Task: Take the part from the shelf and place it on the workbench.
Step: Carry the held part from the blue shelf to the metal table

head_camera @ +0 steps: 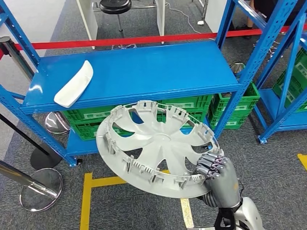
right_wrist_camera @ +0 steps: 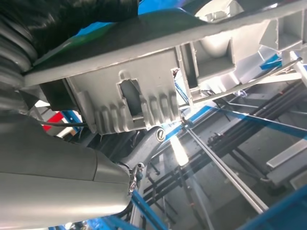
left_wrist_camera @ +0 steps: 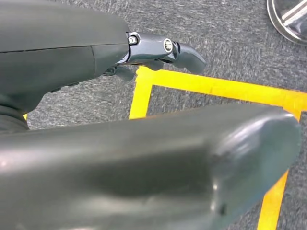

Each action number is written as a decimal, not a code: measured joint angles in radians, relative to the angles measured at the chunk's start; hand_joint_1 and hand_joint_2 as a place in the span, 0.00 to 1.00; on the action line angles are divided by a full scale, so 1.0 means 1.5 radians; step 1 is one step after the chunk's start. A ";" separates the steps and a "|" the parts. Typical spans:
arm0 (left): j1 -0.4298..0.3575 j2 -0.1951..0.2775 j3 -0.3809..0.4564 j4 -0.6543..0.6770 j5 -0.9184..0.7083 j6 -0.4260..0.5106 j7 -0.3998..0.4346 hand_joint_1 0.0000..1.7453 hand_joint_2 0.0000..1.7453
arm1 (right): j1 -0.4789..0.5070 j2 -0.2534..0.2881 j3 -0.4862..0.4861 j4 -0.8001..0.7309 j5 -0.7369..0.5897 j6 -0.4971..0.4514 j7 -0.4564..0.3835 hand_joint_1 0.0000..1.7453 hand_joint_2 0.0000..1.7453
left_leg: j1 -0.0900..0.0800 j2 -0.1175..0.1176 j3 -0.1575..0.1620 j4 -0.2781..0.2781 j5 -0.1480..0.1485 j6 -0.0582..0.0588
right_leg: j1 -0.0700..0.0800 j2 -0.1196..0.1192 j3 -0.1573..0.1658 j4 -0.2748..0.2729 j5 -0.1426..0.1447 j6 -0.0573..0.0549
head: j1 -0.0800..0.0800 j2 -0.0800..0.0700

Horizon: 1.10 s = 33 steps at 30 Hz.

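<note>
A large grey wheel cover [head_camera: 159, 146] hangs in the air in front of the blue shelf [head_camera: 145, 72], inner side up and tilted. My right hand [head_camera: 215, 170] grips its near right rim, fingers curled over the edge. The right wrist view looks close along that rim, with the clips of the wheel cover [right_wrist_camera: 145, 91] against my right hand [right_wrist_camera: 65, 177]. My left hand [left_wrist_camera: 145, 120] hangs over the grey floor with its fingers [left_wrist_camera: 170, 50] held straight and nothing between them. A white curved part [head_camera: 74, 84] lies on the shelf's left end.
Green crates [head_camera: 231, 108] sit on the shelf's lower level. A second blue rack [head_camera: 286, 76] stands at the right. Stanchion bases [head_camera: 36, 189] and a red barrier tape [head_camera: 126, 40] are at the left and behind. Yellow floor tape [head_camera: 87, 201] marks the carpet below.
</note>
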 joint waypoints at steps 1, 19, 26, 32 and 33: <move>0.001 0.000 0.000 0.000 0.000 0.000 0.000 0.00 0.00 | 0.001 0.000 0.000 0.000 -0.003 0.000 -0.002 1.00 1.00 | 0.001 0.000 -0.004 0.014 -0.019 -0.004 | -0.001 -0.001 -0.005 0.000 0.005 -0.006 | -0.001 0.000; -0.008 0.001 0.000 0.002 0.008 0.000 -0.003 0.00 0.00 | -0.003 -0.006 -0.009 -0.032 -0.006 0.000 -0.022 1.00 1.00 | -0.006 0.004 0.079 -0.035 -0.048 0.034 | 0.004 0.000 -0.125 0.130 -0.028 0.014 | 0.001 0.000; -0.009 0.000 0.000 0.002 0.008 -0.001 -0.004 0.00 0.00 | -0.005 -0.010 -0.012 -0.034 -0.009 0.000 -0.024 1.00 1.00 | -0.002 0.004 0.018 -0.008 -0.016 0.016 | -0.004 0.001 -0.018 0.050 0.009 0.029 | 0.002 0.000; -0.008 0.002 0.000 0.002 0.010 0.000 -0.005 0.00 0.00 | -0.007 -0.011 -0.012 -0.036 -0.009 0.000 -0.024 1.00 1.00 | -0.001 0.002 -0.007 0.025 -0.032 -0.003 | -0.004 -0.001 -0.015 0.008 0.012 -0.003 | 0.001 0.000; -0.008 0.002 0.000 0.003 0.010 0.000 -0.005 0.00 0.00 | -0.007 -0.011 -0.012 -0.037 -0.010 0.000 -0.024 1.00 1.00 | 0.000 0.002 -0.016 0.057 -0.064 -0.006 | -0.004 -0.002 -0.021 0.009 0.018 -0.009 | 0.000 0.000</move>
